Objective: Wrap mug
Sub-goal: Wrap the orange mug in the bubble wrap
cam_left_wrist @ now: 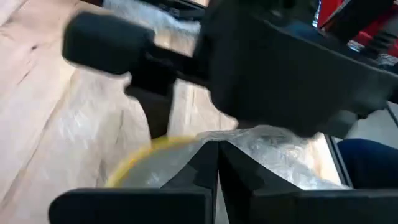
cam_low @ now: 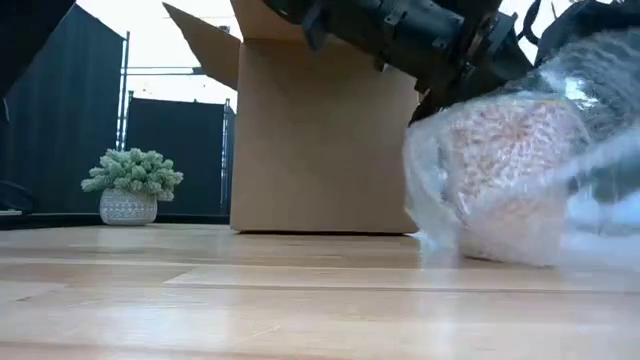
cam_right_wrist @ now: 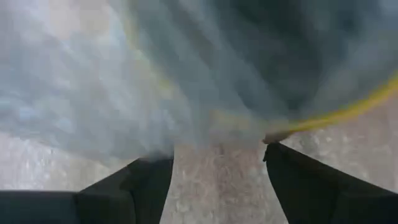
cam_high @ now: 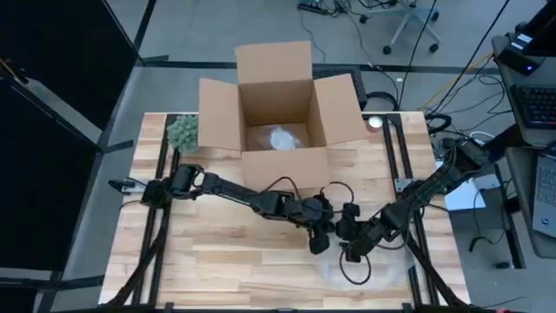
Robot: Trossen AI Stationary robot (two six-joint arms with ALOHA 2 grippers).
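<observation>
Clear bubble wrap (cam_low: 520, 170) covers the mug (cam_left_wrist: 140, 165), its yellow rim and speckled pinkish side showing, near the table's (cam_high: 217, 269) front edge, right of centre. Left gripper (cam_left_wrist: 217, 163): fingers pinched together on a fold of wrap, likely to keep the sheet taut over the mug. Right gripper (cam_right_wrist: 217, 168): fingers spread apart, wrap between them, nothing clamped; probably placed to take the next fold. Cardboard box (cam_high: 276, 109) stands open at the far side, likely for the wrapped mug.

Robotics lab, cables on floor (cam_high: 452, 52), office chair (cam_high: 415, 17), black partitions (cam_low: 60, 120)
</observation>
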